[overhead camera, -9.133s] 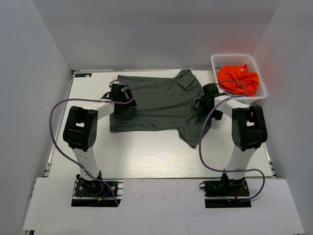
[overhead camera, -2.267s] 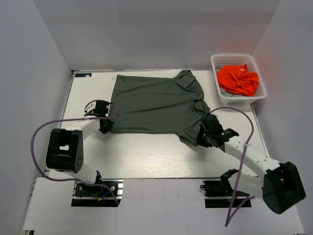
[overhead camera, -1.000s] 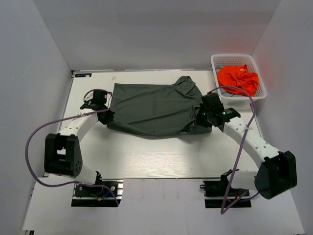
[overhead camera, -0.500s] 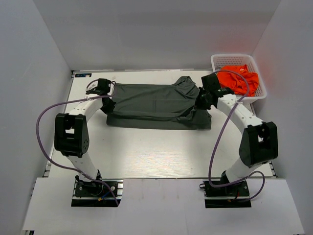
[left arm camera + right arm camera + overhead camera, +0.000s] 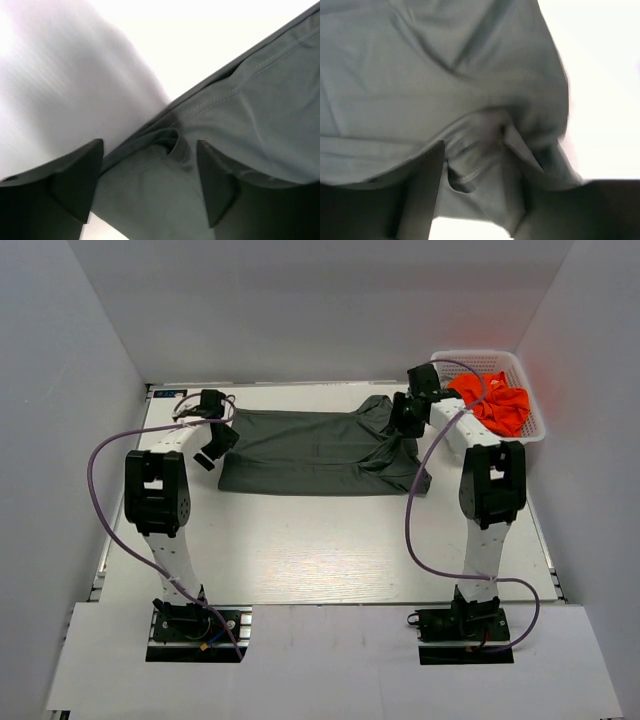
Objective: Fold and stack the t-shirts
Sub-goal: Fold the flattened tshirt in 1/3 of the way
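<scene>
Arms (image 5: 178,437) (image 5: 452,428) outstretched (pincers (image 5: 212,446) (image 5: 404,422) at t-shirt (image 5: 310,450) ends)

Both arms stand tall and reach far forward from their bases. The left arm (image 5: 152,490) bends in at the top. The left gripper (image 5: 212,448) points down, and its two fingers (image 5: 75,182) are spread wide apart. The right arm (image 5: 490,485) bends in the other way. The right gripper (image 5: 405,422) points down too, with its fingers (image 5: 422,195) partly apart.
</scene>
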